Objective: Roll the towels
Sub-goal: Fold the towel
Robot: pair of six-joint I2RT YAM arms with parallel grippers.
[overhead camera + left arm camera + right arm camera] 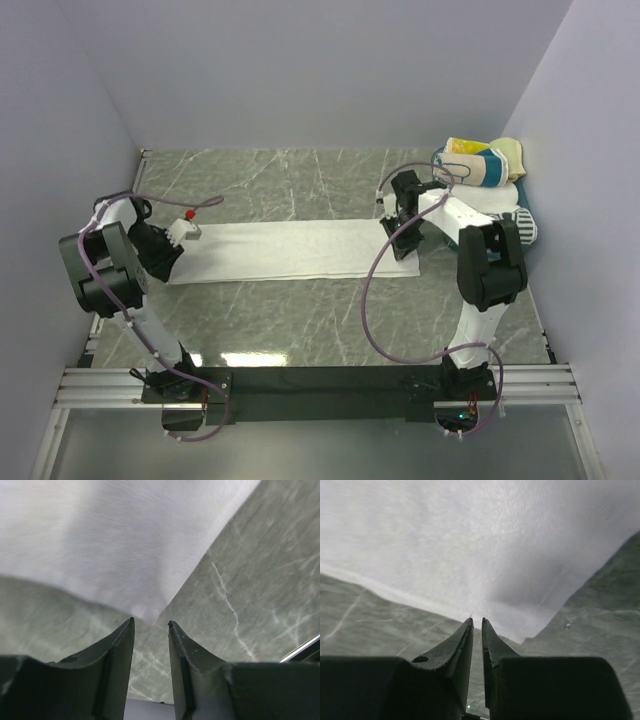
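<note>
The large white towel (290, 250) lies flat as a long strip across the table. My left gripper (168, 265) is at its left end. In the left wrist view it (151, 622) is open, and a towel corner (150, 611) sits just ahead of the gap, not held. My right gripper (405, 248) is at the towel's right end. In the right wrist view it (477, 620) has its jaws almost together above the towel's near edge (445, 607), close to a corner. A rolled striped towel (478, 165) and a rolled white towel with dark print (524, 222) lie at the far right.
Grey walls close in the marble table (300, 320) at the left, back and right. A metal rail (320, 385) with both arm bases runs along the near edge. The right arm's cable (368, 300) loops over the table in front of the towel.
</note>
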